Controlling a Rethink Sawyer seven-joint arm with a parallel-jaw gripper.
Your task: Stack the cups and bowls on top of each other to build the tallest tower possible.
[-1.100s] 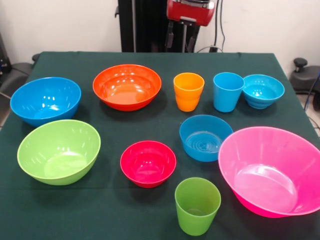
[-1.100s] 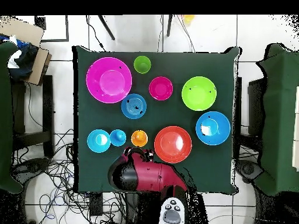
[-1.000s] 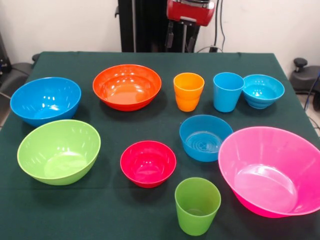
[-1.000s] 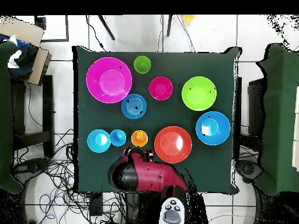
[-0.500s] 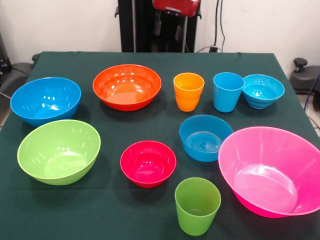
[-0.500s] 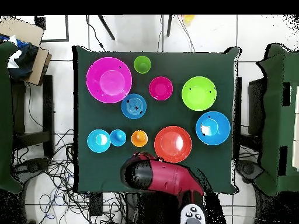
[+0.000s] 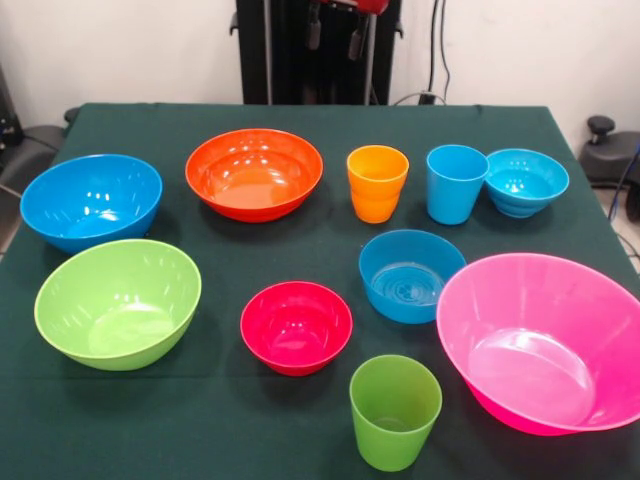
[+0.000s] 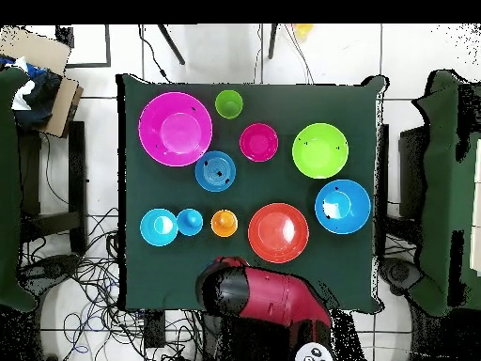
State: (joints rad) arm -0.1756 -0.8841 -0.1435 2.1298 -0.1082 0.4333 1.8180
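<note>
**No stacking begun: all ten pieces stand separate on the tabletop**

You have every piece upright and untouched on the green tabletop [image 7: 300,240]. On the front view, the blue bowl [image 7: 90,200] and lime green bowl [image 7: 118,302] sit at the left, the orange bowl [image 7: 254,172] behind them, the red bowl [image 7: 296,326] at centre. The orange cup [image 7: 377,182], light blue cup [image 7: 455,183] and turquoise bowl [image 7: 526,181] form a row; the last two look to be touching. The medium blue bowl [image 7: 410,275] sits just beside the pink bowl [image 7: 545,340], with the green cup [image 7: 394,411] nearest the camera.

The pincer [image 7: 331,30] shows only two dark tips at the top edge, held apart and empty, well clear of all pieces.

Judgement: these look light, rigid and glossy, so expect slipping. Take each by the rim, one finger inside the wall. Wide bowls likely make the soundest base.
</note>
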